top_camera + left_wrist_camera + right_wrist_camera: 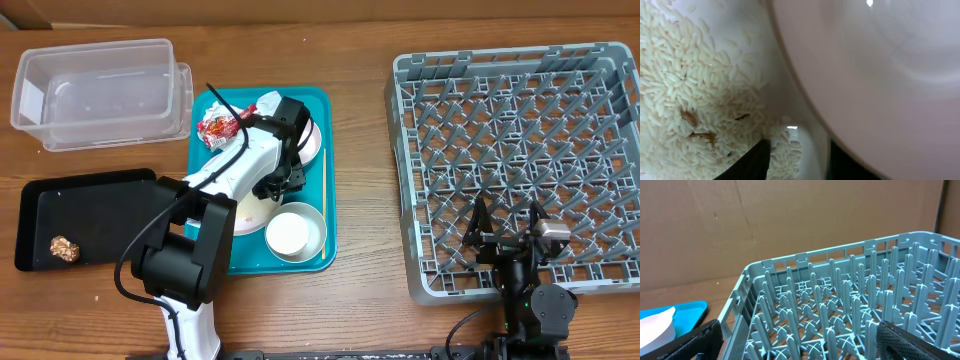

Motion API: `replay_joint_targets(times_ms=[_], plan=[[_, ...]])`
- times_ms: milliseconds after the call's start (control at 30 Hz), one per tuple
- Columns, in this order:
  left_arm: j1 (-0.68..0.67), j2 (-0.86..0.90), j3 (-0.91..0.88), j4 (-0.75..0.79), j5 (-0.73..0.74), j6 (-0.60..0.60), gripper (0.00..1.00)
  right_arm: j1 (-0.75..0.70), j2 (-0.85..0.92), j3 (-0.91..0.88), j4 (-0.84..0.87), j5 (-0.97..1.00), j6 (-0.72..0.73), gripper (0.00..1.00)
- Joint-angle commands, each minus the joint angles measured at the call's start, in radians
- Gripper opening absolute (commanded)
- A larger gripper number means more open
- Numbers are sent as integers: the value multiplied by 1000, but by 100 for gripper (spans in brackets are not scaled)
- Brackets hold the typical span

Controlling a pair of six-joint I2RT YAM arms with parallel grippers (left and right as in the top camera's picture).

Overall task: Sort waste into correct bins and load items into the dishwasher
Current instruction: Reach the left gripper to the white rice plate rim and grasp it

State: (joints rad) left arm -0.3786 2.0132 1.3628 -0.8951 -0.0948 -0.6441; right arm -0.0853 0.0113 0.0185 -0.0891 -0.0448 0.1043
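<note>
Rice (685, 75) covers the white plate (752, 22) beneath my left gripper (800, 164), its grip I cannot tell; my right gripper (505, 228) stands released over the dish rack's (400, 180) near edge.

The wooden table (360, 150) carries four things. A clear tub (95, 95) sits at the upper left of the frame, with a black tray (100, 215) below it. A teal tray (245, 262) lies left of centre, and a grey rack (400, 180) fills the right.
</note>
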Motion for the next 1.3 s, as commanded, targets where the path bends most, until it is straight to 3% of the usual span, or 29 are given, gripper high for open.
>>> replay_joint_targets(times_ms=[0,167,267,667,733,1267], plan=[[-2,19,39,-26,-35,17,39,-4,-8,-11,8,0,0,100],[-2,19,73,-56,-47,20,32,-4,-8,-11,8,-1,0,100],[-2,19,73,-62,-47,20,20,-4,-8,-11,8,0,0,100],[-2,19,72,-69,-43,20,17,-4,-8,-11,8,0,0,100],[-3,19,72,-74,-38,19,4,-4,-8,-11,8,-1,0,100],[-11,19,111,-170,-114,17,4,-4,-8,-11,8,0,0,100]])
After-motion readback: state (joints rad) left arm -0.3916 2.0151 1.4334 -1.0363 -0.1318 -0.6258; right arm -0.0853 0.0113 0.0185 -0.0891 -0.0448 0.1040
